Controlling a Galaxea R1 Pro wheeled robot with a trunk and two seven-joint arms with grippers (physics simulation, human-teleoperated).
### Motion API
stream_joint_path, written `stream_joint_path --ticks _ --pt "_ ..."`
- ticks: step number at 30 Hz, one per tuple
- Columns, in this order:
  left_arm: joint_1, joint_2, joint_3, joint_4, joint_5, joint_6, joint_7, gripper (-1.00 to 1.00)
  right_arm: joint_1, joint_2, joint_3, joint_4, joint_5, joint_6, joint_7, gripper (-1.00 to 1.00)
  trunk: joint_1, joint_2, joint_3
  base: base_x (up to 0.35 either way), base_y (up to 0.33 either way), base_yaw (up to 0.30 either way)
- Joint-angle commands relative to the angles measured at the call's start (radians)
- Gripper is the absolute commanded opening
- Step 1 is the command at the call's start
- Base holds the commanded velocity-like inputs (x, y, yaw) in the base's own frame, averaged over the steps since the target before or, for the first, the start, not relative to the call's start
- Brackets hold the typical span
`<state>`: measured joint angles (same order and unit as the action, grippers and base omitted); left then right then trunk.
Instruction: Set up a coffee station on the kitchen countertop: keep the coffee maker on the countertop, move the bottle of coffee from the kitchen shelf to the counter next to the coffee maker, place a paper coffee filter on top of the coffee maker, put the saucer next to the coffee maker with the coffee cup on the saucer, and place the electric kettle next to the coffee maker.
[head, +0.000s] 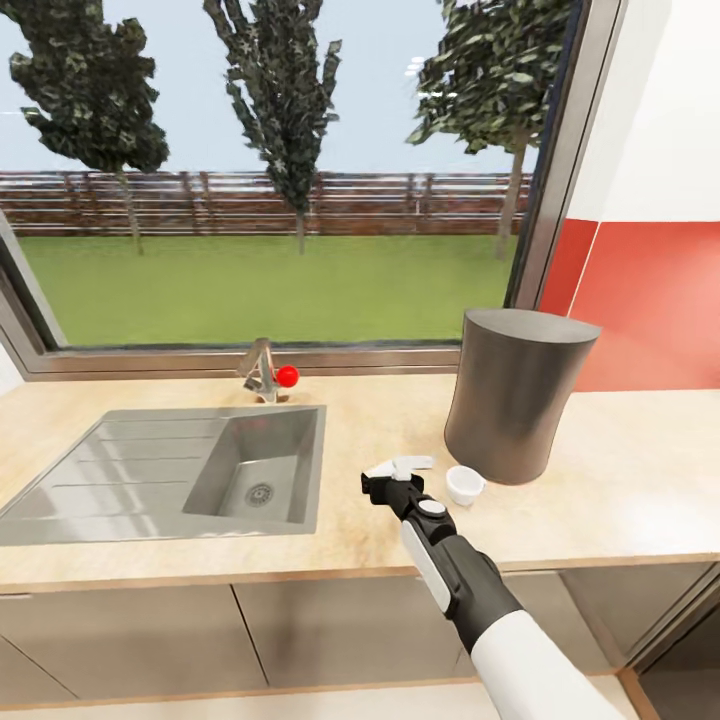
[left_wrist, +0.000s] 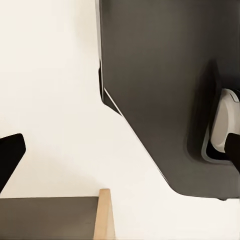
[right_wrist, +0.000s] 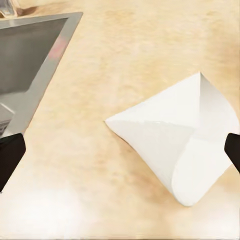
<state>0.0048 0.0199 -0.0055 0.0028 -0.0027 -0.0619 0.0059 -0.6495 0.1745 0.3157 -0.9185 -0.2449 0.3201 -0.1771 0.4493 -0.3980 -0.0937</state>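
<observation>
The table (head: 620, 500) runs under the window; its sink (head: 170, 470) is sunk into the left half, close to the front edge, with the tap (head: 262, 370) at the back edge behind it. That leaves the right half as bare working surface, which seems the reason the station is gathering there; the coffee maker (head: 517, 395), a tall dark cylinder, stands mid-depth on that half, well clear of the front edge, as the task wants it kept.

The right end effector (head: 385, 482) reaches in over the front edge, between the sink's right rim and the coffee maker. Its dark fingers (right_wrist: 10, 157) stand wide apart, and the paper coffee filter (head: 402, 466) lies flat on the wood between them, not yet gripped; it is a folded white cone, and from the right wrist view it sits toward one finger rather than centred. I judge this a low approach for a pinch, since thin paper lying flat offers little edge; a slip or crumple is the risk.

A small white cup (head: 465, 484) rests just beside the coffee maker's base, toward the front edge; no saucer shows under it.

The left end effector looks at a dark panel; its state I cannot tell.
</observation>
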Motion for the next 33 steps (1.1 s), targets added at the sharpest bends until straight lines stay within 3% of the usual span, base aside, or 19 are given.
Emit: stream_joint_path --ticks 1,33 --pt "0.0 0.0 -0.001 0.0 0.0 -0.004 0.001 1.0 -0.001 0.0 0.002 0.0 -0.01 0.003 -0.008 1.0 0.001 -0.002 -0.002 0.035 -0.017 0.0" --pt "0.0 0.001 -0.001 0.0 0.0 -0.003 0.0 1.0 -0.001 0.0 0.004 0.049 -0.014 0.004 -0.006 1.0 0.001 -0.002 -0.002 0.074 -0.024 0.0"
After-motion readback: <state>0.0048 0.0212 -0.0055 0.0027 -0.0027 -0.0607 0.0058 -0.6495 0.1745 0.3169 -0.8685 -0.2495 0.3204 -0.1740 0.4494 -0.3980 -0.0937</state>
